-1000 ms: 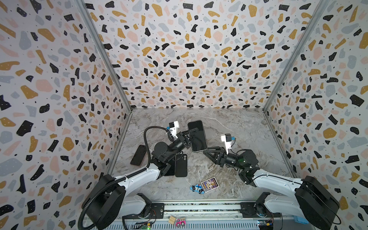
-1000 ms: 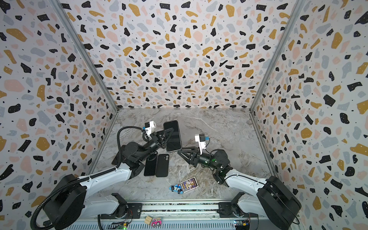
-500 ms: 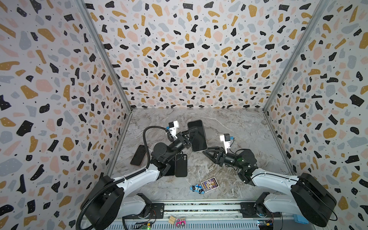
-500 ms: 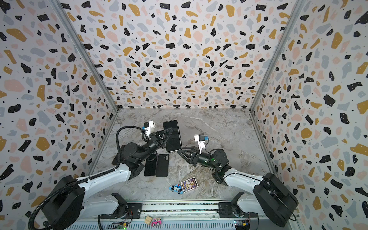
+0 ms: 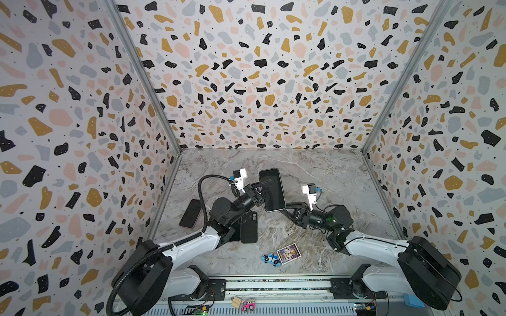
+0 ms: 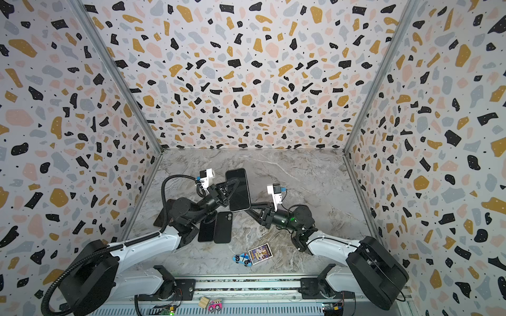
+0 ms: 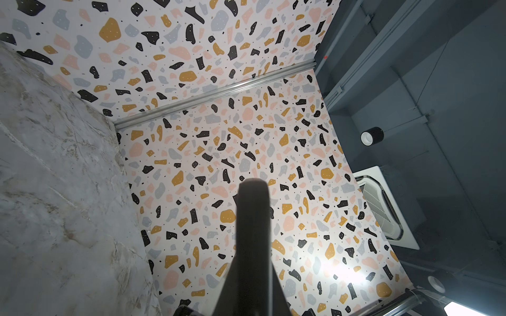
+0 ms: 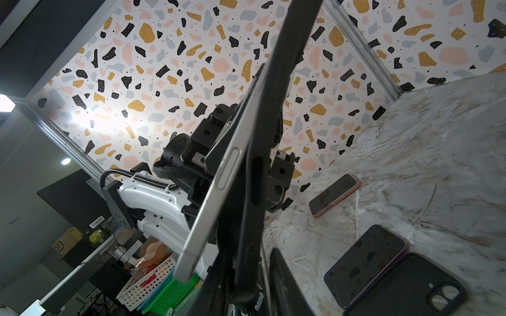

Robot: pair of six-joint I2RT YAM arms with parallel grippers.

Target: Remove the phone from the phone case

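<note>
Aloft above the marbled surface (image 5: 315,169), the phone (image 5: 272,191) stands nearly upright, pinched at one long edge by the left fingers (image 5: 262,185), which are pressed tight on it. The right fingers (image 5: 291,213) reach its lower corner from the opposite side. They are still closing and do not grip it yet.

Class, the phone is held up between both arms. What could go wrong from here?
1. The phone hangs above the table, pinched by the left end effector; a slip during the pull could drop it.
2. The right end effector meets only its lower corner; it might slip off as it pulls.
</note>
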